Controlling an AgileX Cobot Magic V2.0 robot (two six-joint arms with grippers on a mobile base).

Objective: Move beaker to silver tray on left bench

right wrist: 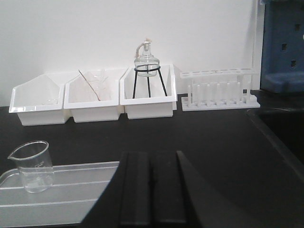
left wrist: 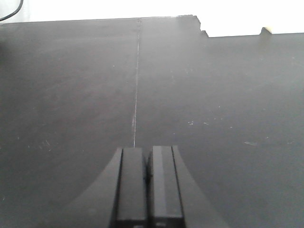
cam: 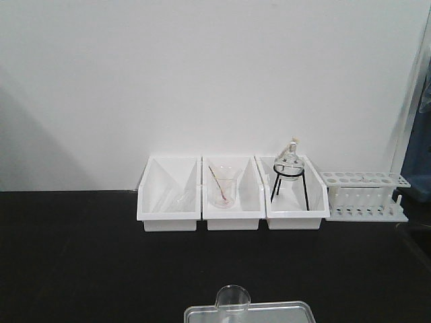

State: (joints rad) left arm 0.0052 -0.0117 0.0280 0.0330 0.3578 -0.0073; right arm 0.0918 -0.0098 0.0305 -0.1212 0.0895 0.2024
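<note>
Left pincer (left wrist: 148, 190), in its own wrist view: fingers pressed together, gripping nothing, hanging over bare black bench (left wrist: 71, 95). I judged it parked clear of the work.

Right wrist view: right pincer (right wrist: 152, 194) likewise closed on nothing, just beside the silver tray (right wrist: 71, 199). The beaker (right wrist: 32, 165) stood upright on the tray's left part, free of any grip, so I took the placement as done.

Front view: beaker (cam: 233, 298) at the tray's (cam: 283, 312) far edge; white bins (cam: 233, 208), flask on stand (cam: 289, 165) and tube rack (cam: 363, 195) lined the wall, well apart.
</note>
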